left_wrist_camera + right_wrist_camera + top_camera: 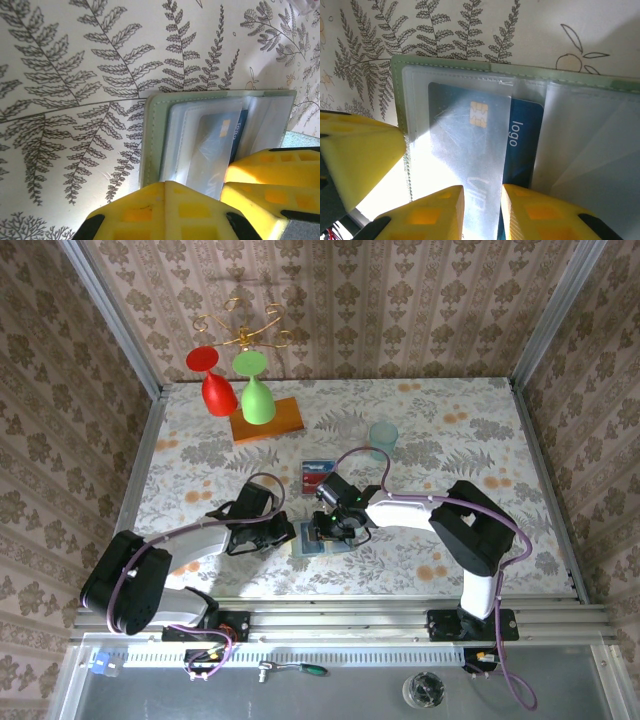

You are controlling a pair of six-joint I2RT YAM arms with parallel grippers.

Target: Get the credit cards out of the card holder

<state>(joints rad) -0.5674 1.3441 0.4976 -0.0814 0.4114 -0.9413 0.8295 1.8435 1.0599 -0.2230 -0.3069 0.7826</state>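
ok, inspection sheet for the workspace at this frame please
Surface: fern-print tablecloth, flat, no spills seen.
Job's things: card holder lying open; blue card in its pocket; red card out on the cloth.
Clutter: teal cup, orange board, red glass, green glass, gold rack.
Grippers: left gripper shut, at the holder's edge; right gripper slightly open at the blue card.
Cables: purple cables along both arms.
Surroundings: patterned walls.
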